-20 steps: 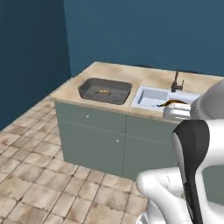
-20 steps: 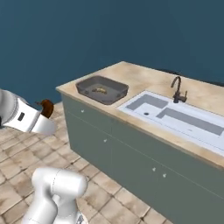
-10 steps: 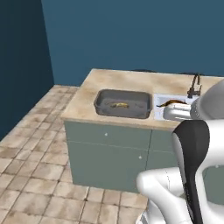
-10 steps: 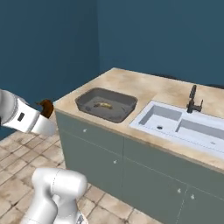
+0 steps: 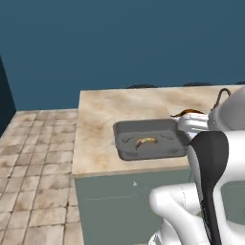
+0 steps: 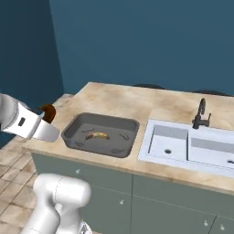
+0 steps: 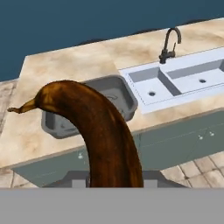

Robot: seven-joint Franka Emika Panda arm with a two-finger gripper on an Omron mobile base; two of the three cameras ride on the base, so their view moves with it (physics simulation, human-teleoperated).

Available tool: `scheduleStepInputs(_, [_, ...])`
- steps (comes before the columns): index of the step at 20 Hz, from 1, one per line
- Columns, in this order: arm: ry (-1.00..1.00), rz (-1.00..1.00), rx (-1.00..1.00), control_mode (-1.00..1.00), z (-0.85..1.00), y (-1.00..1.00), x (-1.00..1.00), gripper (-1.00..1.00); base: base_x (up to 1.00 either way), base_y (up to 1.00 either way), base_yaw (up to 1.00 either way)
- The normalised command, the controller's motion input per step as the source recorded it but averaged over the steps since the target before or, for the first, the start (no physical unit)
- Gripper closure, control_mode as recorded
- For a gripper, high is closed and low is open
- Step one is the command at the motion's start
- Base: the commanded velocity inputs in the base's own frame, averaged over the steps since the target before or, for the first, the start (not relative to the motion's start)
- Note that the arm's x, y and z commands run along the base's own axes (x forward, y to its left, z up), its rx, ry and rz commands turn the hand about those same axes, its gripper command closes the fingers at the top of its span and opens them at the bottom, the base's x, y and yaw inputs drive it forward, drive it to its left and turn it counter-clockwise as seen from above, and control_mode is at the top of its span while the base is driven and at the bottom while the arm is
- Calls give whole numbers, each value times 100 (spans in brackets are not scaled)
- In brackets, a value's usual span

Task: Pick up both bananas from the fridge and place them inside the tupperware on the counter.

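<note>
My arm rises bent at the elbow, forearm reaching forward and level. My gripper (image 5: 185,116) is clamped on a banana (image 7: 94,131), which arches up and ahead of my fingertips.

1. Two bananas: one (image 6: 97,135) in the frame's middle, inside the tupperware; one brown banana (image 7: 94,131) filling the hand view's centre;
2. One tupperware (image 6: 73,131);
3. One sink (image 6: 155,153), right;
4. One faucet (image 6: 200,114).
</note>
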Motion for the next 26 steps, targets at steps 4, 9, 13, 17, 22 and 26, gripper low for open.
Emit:
scheduleStepInputs(4, [0,0,0,100,0,0,0,100,88,36,-29])
scheduleStepInputs(9, [46,13,-1,-100,-11,-1,72,100,0,0,0])
scheduleStepInputs(13, [1,94,0,-100,-41,-27,22,100,0,0,0])
scheduleStepInputs(17, [-1,100,0,-100,-53,-29,1,100,0,0,0])
scheduleStepInputs(22, [16,100,-12,-100,-50,-20,4,100,0,0,0])
scheduleStepInputs(26, [35,78,-24,-100,-37,-7,18,100,0,0,0])
